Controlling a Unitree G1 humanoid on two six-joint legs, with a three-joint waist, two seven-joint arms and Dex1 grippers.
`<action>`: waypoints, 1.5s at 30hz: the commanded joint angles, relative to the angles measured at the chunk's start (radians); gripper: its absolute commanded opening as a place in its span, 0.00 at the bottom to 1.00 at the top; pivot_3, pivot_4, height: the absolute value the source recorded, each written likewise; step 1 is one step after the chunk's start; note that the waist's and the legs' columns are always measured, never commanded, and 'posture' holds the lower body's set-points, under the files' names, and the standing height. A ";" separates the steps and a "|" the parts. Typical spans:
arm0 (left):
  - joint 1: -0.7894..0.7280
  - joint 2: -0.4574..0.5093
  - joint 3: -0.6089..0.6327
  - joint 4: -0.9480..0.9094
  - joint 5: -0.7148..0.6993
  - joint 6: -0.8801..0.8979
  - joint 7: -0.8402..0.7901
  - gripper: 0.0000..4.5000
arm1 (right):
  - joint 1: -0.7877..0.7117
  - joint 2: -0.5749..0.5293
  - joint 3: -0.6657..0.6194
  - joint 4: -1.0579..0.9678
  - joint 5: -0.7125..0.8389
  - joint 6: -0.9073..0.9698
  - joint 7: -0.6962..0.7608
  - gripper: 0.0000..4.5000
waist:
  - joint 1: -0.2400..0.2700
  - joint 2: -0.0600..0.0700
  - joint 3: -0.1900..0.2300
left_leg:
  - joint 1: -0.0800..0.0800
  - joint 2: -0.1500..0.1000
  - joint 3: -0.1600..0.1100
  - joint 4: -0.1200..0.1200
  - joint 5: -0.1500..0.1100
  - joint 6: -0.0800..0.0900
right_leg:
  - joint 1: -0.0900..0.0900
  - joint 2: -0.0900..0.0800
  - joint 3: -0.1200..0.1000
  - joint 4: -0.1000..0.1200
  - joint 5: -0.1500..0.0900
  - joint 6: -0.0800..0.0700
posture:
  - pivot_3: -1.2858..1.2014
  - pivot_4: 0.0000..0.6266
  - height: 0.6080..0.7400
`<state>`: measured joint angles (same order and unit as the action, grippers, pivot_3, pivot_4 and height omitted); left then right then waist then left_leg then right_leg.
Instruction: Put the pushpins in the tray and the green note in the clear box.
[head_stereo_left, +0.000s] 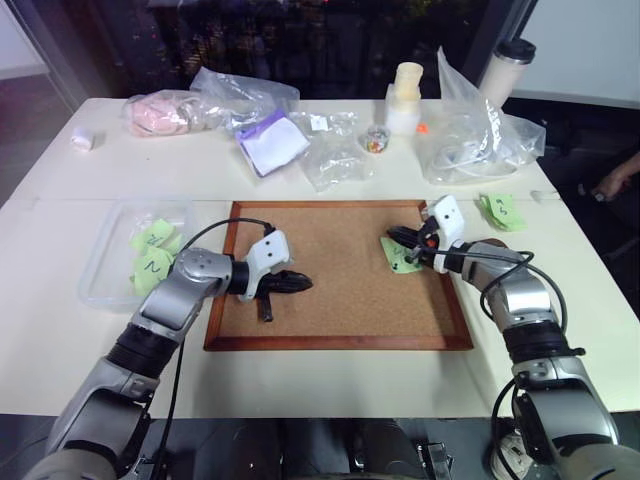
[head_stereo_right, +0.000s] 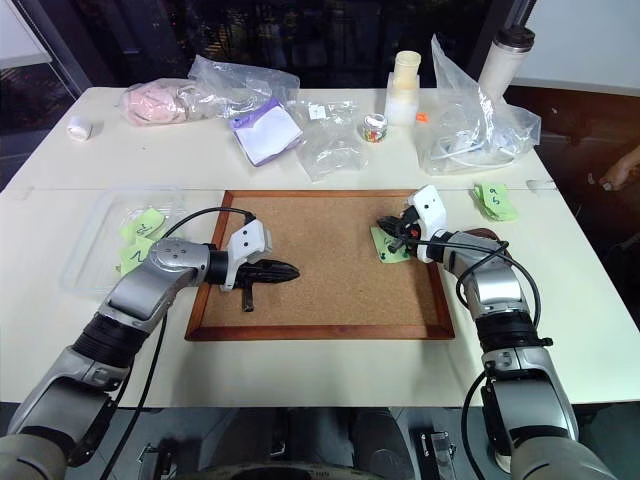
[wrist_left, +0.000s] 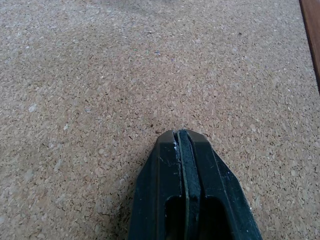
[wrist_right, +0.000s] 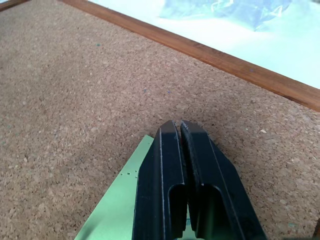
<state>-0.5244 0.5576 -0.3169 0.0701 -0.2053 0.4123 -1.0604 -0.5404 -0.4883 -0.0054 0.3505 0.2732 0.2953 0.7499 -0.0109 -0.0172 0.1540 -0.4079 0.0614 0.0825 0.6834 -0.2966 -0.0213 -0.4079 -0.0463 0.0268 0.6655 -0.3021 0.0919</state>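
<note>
R gripper (wrist_right: 179, 131) pinched tight over green note (wrist_right: 117, 210) at corkboard's (head_stereo_left: 340, 290) right side; note partly hidden under fingers, any grip unclear. L gripper (wrist_left: 181, 137) closed, empty, center-left. Clear box (head_stereo_left: 100, 265) far left. Pushpins, tray can't be made out.

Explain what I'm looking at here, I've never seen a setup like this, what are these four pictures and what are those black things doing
It is a two-armed humanoid robot at a white table. Two pictures come from cameras in its head, looking down over its arms; two come from cameras on its wrists. The left end effector is shut, over the corkboard. The right end effector is shut, its fingers over a green note lying on the board; whether it grips the note is unclear. The clear box on the left holds more green notes. Plastic bags and a lidded cup lie beyond.
</note>
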 joint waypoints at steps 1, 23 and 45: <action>0.019 0.013 -0.030 0.014 0.039 0.028 -0.009 0.00 | -0.019 -0.010 -0.078 -0.091 0.036 -0.030 -0.020 0.01 | -0.001 0.001 0.000 | 0.000 0.000 0.000 0.000 0.000 0.000 | 0.000 0.000 0.000 0.000 0.000 0.000 | 0.52 0.24 0.95; 0.022 0.000 -0.024 0.003 0.063 0.005 0.009 0.00 | 0.253 -0.120 -0.304 -0.252 0.038 0.043 -0.197 0.01 | -0.001 0.004 -0.003 | 0.001 0.000 0.000 0.000 0.000 0.000 | 0.001 0.000 0.000 0.000 0.000 0.000 | 0.52 0.24 0.95; 0.013 -0.018 -0.019 0.011 0.073 -0.003 0.014 0.00 | 0.354 -0.119 -0.364 -0.237 0.036 0.043 -0.293 0.72 | 0.001 0.006 -0.003 | 0.002 -0.001 0.000 0.000 0.000 0.000 | 0.003 0.000 0.001 -0.001 0.000 0.000 | 0.52 0.24 0.95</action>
<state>-0.5183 0.5428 -0.3180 0.0606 -0.1618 0.4031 -1.0525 -0.1850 -0.5954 -0.3358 0.1421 0.2991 0.3435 0.4602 -0.0097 -0.0115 0.1507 -0.4061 0.0607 0.0824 0.6832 -0.2967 -0.0211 -0.4053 -0.0464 0.0273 0.6648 -0.3021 0.0919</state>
